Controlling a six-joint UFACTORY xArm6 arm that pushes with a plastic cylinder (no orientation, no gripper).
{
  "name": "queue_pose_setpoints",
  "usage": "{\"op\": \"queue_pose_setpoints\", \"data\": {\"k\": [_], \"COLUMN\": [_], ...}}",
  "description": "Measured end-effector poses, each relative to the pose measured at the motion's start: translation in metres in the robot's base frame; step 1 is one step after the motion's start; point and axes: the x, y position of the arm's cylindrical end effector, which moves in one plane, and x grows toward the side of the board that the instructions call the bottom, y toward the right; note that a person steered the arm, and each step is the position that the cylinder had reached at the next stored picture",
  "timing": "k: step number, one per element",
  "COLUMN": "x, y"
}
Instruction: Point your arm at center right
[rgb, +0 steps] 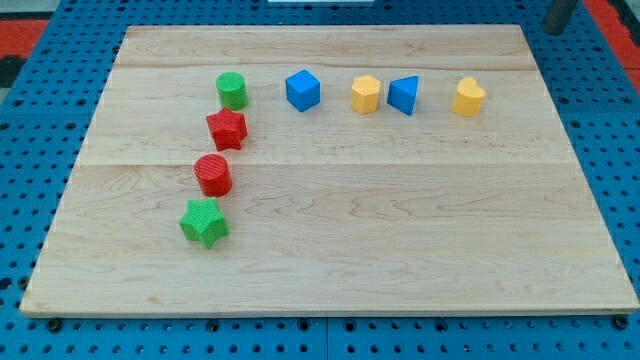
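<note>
Here, the wooden board (330, 230) carries eight blocks. Down the view's left: green cylinder (232, 91), red star (227, 129), red cylinder (213, 174), green star (204, 222). Across the top: blue cube (302, 90), yellow hexagon (365, 95), blue triangular prism (403, 95), yellow block (467, 97). The rod (559, 16) shows at top right, off the board; my tip cannot be made out. The board's centre right holds only wood.

No legible text or markings anywhere.

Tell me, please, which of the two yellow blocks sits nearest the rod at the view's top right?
The yellow block at the right end of the row, right of the blue wedge; the other yellow one sits left of that wedge.
</note>
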Motion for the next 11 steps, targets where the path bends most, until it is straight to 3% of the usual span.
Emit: {"op": "queue_pose_setpoints", "data": {"k": [5,6,7,11], "x": [-0.001,0.016,0.080,0.097], "y": [0.007,0.006,0.011,0.017]}}
